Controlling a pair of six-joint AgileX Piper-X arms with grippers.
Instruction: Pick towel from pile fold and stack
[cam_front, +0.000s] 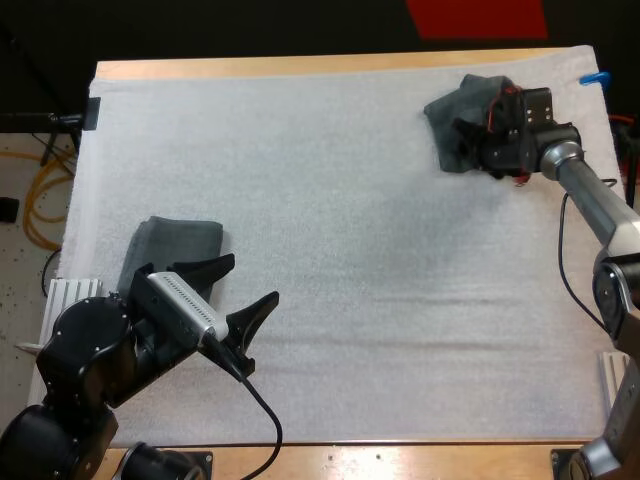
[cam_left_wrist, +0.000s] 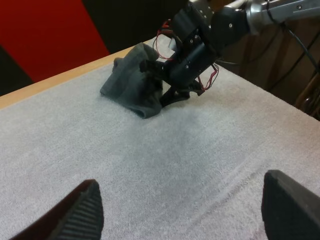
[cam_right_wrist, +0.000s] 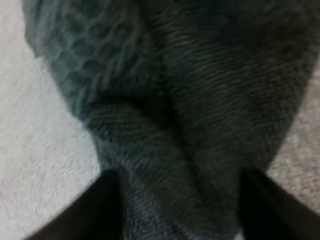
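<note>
Right gripper (cam_right_wrist: 187, 205) pinches crumpled towel (cam_front: 455, 115); left gripper (cam_front: 250, 280) gapes wide near folded towel (cam_front: 180, 240).

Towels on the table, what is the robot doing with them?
The robot is tidying towels. Its right end effector grips the crumpled towel at the far right of the white mat, squeezing it from both sides. The left end effector hangs open above the mat, beside a folded towel at the near left. The crumpled one is not yet folded.
</note>
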